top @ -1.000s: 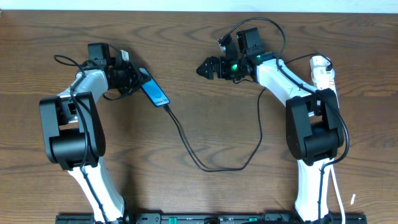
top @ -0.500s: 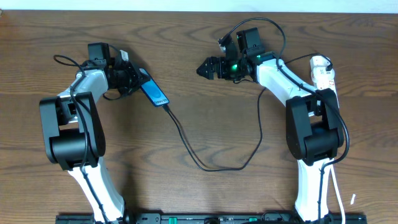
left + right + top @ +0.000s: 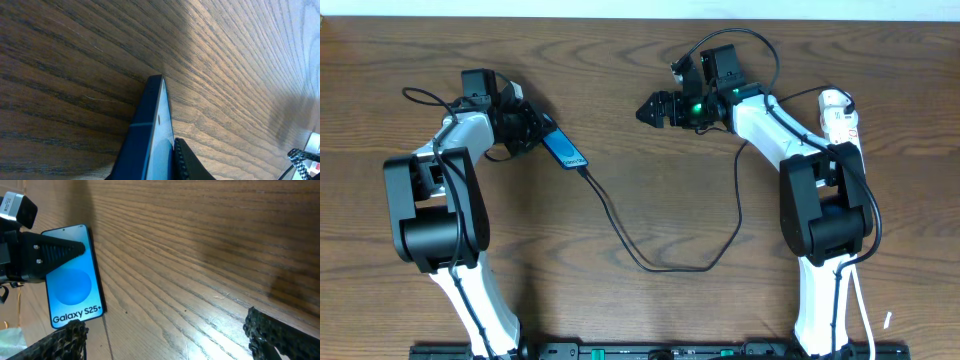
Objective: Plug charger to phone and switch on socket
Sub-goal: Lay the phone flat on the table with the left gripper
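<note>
The phone [image 3: 565, 150] has a bright blue screen and lies at an angle at the left of the table. My left gripper [image 3: 535, 130] is slightly open at its upper end. In the left wrist view the phone [image 3: 150, 130] shows edge-on against one finger. The right wrist view shows its screen [image 3: 72, 287] with "Galaxy S25+". The thin black charger cable [image 3: 650, 267] meets the phone's lower end and loops across the table toward the right arm. My right gripper [image 3: 645, 110] [image 3: 165, 340] is open and empty, right of the phone. The white socket [image 3: 840, 118] lies at the far right.
The table is dark wood [image 3: 650, 190]. The right arm's own cable [image 3: 760, 45] arcs over its wrist. Both arm bases stand at the table's near edge. The socket lies close beside the right arm's upper link.
The left gripper has shifted the phone slightly to the left, and the cable end followed. The right arm has not moved.
</note>
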Robot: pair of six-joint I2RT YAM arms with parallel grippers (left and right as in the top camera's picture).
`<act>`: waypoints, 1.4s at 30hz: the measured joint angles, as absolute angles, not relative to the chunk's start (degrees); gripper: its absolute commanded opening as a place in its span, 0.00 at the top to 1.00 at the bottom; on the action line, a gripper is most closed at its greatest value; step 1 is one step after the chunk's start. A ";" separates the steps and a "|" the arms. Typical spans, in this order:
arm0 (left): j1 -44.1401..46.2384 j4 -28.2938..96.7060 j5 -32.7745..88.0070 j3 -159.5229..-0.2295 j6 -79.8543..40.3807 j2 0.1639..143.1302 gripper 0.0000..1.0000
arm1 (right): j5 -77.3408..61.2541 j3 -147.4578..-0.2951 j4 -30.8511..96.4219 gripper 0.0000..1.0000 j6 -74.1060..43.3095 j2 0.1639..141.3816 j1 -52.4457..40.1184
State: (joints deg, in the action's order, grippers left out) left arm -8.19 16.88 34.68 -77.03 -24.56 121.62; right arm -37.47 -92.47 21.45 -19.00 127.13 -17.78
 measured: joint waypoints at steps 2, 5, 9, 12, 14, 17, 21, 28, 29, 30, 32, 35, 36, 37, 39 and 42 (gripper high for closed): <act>-8.19 16.86 34.61 -77.03 -24.53 121.62 0.83 | -37.47 -92.47 21.45 0.01 -19.00 127.13 -17.78; -8.19 16.86 34.57 -77.03 -24.38 121.62 0.83 | -37.47 -92.47 21.45 0.01 -19.00 127.13 -17.78; -8.19 16.88 34.54 -77.03 -24.34 121.62 0.83 | -37.47 -92.47 21.45 0.01 -19.00 127.13 -17.78; -8.19 16.91 34.54 -77.03 -24.34 121.62 0.75 | -37.47 -92.47 21.47 0.01 -19.00 127.13 -17.78; -8.19 16.88 34.50 -77.10 -24.14 121.58 0.74 | -37.47 -92.47 21.47 0.01 -19.00 127.13 -17.78; -8.19 16.88 34.52 -77.10 -23.97 121.51 0.73 | -37.47 -92.47 21.45 0.01 -19.00 127.13 -17.78; -8.19 16.88 34.54 -77.10 -23.94 121.49 0.73 | -37.47 -92.47 21.45 0.01 -19.00 127.13 -17.78; -8.19 16.91 34.54 -77.12 -23.97 121.49 0.69 | -37.47 -92.47 21.45 0.01 -18.98 127.13 -17.78; -8.19 16.88 34.54 -77.12 -23.94 121.49 0.68 | -37.47 -92.47 21.45 0.01 -19.00 127.13 -17.78; -8.19 16.88 34.63 -77.12 -23.90 121.49 0.67 | -37.47 -92.47 21.45 0.01 -19.00 127.13 -17.78; -8.16 16.91 34.72 -77.19 -23.92 121.38 0.66 | -37.45 -92.47 21.45 0.01 -19.00 127.13 -17.78; -8.16 16.91 34.76 -77.19 -23.94 121.38 0.66 | -37.47 -92.47 21.45 0.01 -18.98 127.13 -17.78; -8.16 16.91 34.79 -77.19 -23.92 121.38 0.66 | -37.47 -92.47 21.45 0.01 -19.00 127.13 -17.78; -8.14 16.93 34.79 -77.19 -23.94 121.36 0.65 | -37.47 -92.47 21.45 0.01 -19.00 127.13 -17.78; -8.14 17.17 34.76 -77.28 -23.92 121.36 0.61 | -37.47 -92.47 21.45 0.01 -19.00 127.13 -17.78; -8.14 17.63 34.79 -77.49 -23.92 121.27 0.60 | -37.47 -92.47 21.45 0.01 -19.00 127.13 -17.78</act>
